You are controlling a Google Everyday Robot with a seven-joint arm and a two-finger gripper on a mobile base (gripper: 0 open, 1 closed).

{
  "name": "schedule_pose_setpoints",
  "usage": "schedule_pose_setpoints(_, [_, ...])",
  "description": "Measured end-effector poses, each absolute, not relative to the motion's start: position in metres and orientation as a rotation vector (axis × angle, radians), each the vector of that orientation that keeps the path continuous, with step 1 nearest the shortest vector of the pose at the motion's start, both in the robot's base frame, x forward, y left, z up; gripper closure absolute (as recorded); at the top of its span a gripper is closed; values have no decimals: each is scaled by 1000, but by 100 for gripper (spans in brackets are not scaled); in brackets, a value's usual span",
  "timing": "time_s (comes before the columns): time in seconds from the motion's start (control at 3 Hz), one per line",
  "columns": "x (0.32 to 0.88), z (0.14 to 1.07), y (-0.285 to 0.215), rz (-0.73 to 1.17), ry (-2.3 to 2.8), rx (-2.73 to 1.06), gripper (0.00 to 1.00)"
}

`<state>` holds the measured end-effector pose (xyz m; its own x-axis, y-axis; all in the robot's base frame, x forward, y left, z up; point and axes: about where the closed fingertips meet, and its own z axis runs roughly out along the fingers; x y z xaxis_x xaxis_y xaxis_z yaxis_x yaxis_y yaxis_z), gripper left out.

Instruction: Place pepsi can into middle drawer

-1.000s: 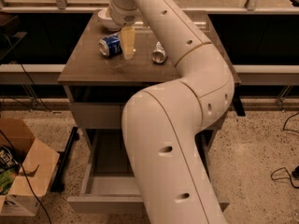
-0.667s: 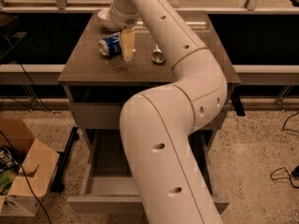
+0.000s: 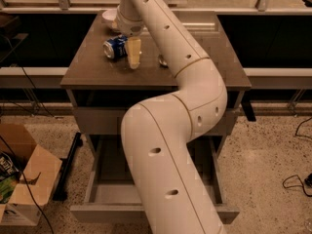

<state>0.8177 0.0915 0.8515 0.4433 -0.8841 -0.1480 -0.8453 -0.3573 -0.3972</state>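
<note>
The pepsi can (image 3: 115, 48), blue with silver ends, lies on its side on the back left of the wooden cabinet top (image 3: 92, 69). My gripper (image 3: 133, 52) hangs down from the wrist just to the right of the can, close to it or touching it. The middle drawer (image 3: 109, 194) is pulled out low at the front of the cabinet. Its grey floor shows on the left, and my arm (image 3: 170, 145) covers its middle and right.
A white bowl (image 3: 109, 17) sits at the back left of the top. A silvery can (image 3: 163, 60) lies right of the gripper, partly behind my arm. An open cardboard box (image 3: 24, 179) stands on the floor at left. Cables (image 3: 295, 182) lie on the floor at right.
My gripper has come down a little beside the pepsi can. The can has not moved. The arm's elbow has shifted slightly.
</note>
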Motion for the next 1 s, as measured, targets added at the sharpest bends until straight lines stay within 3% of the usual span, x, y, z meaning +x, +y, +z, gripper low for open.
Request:
schedule_pose_setpoints(0.33, [817,843,91,-119,1469,-2304,17])
schedule_pose_setpoints(0.67, [817,836,93,-114,1468,-2323,48])
schedule_pose_setpoints(1.0, [817,838,93,-114,1468,-2323,71])
